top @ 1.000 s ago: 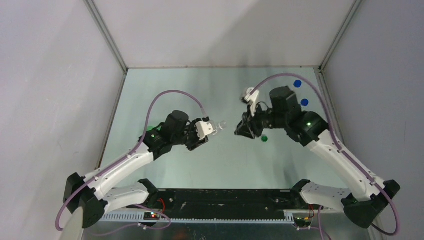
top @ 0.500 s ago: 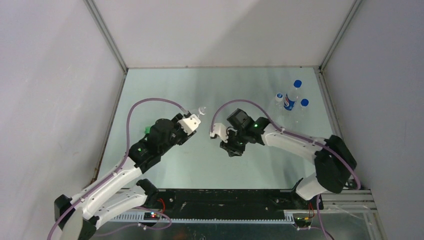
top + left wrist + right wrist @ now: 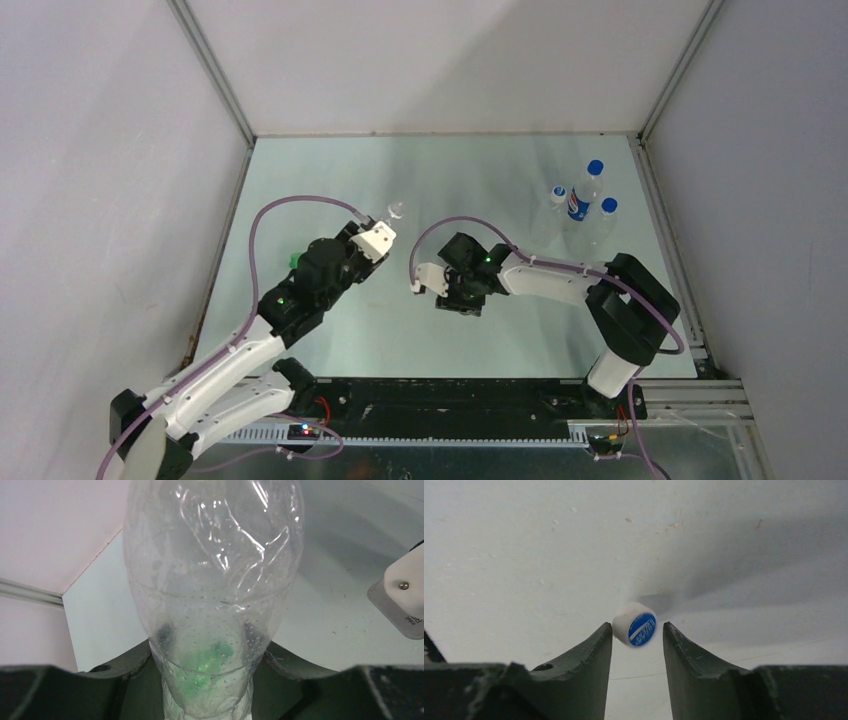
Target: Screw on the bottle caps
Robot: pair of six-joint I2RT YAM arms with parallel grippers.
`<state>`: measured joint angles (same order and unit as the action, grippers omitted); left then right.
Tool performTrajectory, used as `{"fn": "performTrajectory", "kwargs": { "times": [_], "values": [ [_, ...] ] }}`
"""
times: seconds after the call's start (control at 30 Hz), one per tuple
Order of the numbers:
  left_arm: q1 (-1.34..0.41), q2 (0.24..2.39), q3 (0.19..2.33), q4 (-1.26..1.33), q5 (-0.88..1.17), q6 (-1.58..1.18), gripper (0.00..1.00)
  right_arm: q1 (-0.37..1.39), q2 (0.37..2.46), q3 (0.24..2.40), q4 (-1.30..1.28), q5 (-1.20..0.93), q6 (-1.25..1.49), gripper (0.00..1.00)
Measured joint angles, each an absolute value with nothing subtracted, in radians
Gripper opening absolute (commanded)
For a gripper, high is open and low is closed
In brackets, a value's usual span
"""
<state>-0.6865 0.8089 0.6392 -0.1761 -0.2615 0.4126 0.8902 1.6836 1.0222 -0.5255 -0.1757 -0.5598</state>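
Observation:
My left gripper is shut on the lower body of a clear, unlabelled bottle, which fills the left wrist view. From above, the bottle's open neck sticks out past the left gripper towards the back. My right gripper points down at the table, just right of centre in the top view. Its jaws stand apart around a white cap with a blue printed top. The cap is tilted at the fingertips, against the left fingertip, with a gap to the right one. The cap is hidden in the top view.
Three bottles stand at the back right: two clear ones with blue caps and one with a red-blue label. A patch of green shows behind the left arm. Enclosure walls rise on three sides.
The right gripper has shifted a little towards the near left and its jaws have widened off the white cap. The left gripper, still holding the bottle, has moved slightly towards the back left.

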Motion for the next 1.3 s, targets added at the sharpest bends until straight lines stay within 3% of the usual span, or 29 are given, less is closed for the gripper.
{"fn": "performTrajectory", "kwargs": {
  "times": [0.37,0.57,0.6,0.63,0.7,0.87,1.03,1.3],
  "values": [
    [-0.684,0.813,0.635,-0.161,-0.263,0.401,0.0,0.893,1.7,1.02,-0.523,-0.069,-0.535,0.57],
    [-0.682,0.816,0.635,-0.157,-0.263,0.399,0.0,0.891,1.656,1.072,-0.608,0.008,-0.276,0.59],
    [-0.681,0.817,0.635,-0.155,-0.263,0.399,0.0,0.889,1.648,1.09,-0.624,0.016,-0.224,0.66],
    [-0.68,0.817,0.635,-0.154,-0.263,0.398,0.0,0.886,1.638,1.114,-0.643,0.024,-0.154,0.91],
    [-0.679,0.818,0.635,-0.15,-0.263,0.397,0.0,0.877,1.612,1.144,-0.658,0.023,-0.015,0.98],
    [-0.677,0.818,0.635,-0.145,-0.263,0.392,0.0,0.865,1.536,1.144,-0.645,-0.028,0.186,0.99],
    [-0.677,0.81,0.632,-0.138,-0.263,0.391,0.0,0.848,1.505,1.124,-0.626,-0.076,0.209,0.99],
    [-0.676,0.795,0.619,-0.134,-0.267,0.381,0.0,0.811,1.672,1.139,-0.651,-0.048,0.3,0.81]
  ]
}}
